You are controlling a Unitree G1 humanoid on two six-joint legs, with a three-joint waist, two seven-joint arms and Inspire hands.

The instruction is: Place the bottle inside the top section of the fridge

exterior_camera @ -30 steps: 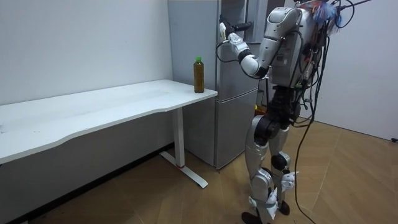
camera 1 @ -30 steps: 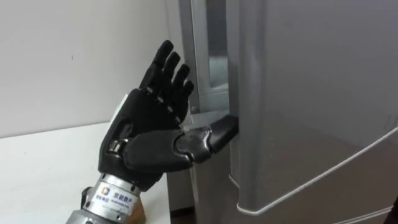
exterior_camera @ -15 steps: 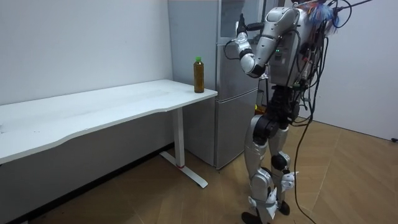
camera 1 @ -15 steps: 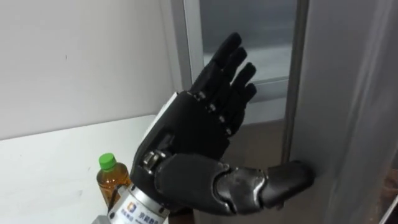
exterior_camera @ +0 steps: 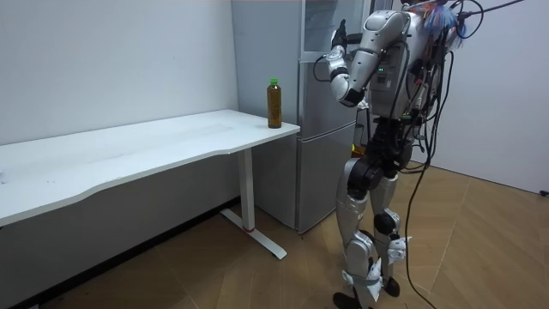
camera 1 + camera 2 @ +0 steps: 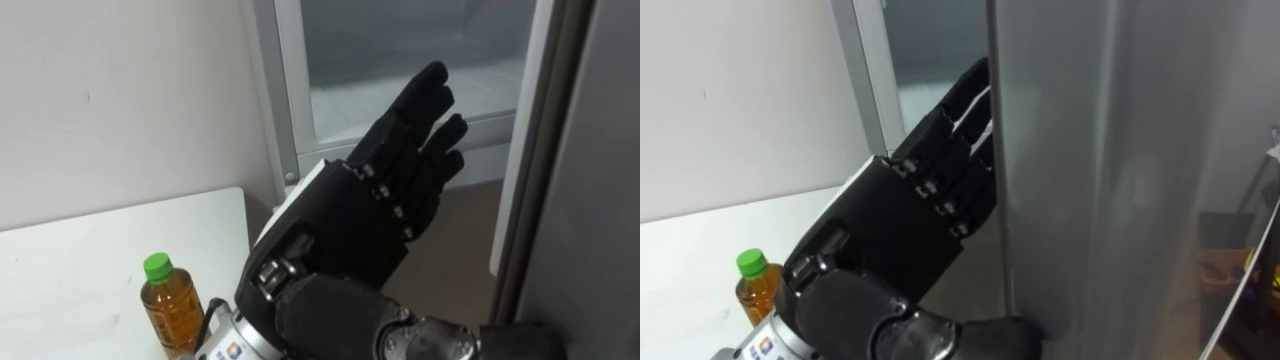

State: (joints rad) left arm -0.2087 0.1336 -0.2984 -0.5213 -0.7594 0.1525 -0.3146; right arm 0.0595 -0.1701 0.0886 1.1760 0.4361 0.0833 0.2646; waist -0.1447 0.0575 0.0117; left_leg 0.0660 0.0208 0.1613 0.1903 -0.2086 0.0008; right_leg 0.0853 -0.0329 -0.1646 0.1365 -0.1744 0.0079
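The bottle (image 6: pixel 170 305) of amber drink with a green cap stands upright on the white table (image 6: pixel 70 270), near its corner by the fridge (image 5: pixel 317 129). My left hand (image 6: pixel 345 225) is raised in front of the upper fridge, open, with straight fingers pointing up into the opening. Its thumb lies against the inner edge of the grey door (image 6: pixel 590 190), which stands ajar on the right. In the right eye view the door (image 6: pixel 1120 170) hides the fingertips of my left hand (image 6: pixel 890 250). The bottle (image 6: pixel 753 285) is apart from the hand, lower left of it.
A pale shelf (image 6: pixel 400 95) shows inside the upper compartment. The white wall (image 6: pixel 120 100) runs behind the table. In the room view I stand upright on the wooden floor, facing the fridge, with the bottle (image 5: pixel 274 103) at the table's (image 5: pixel 154 146) end.
The upper door has swung wider as my left hand moved right along its edge. The hand no longer hides the bottle in the eye view.
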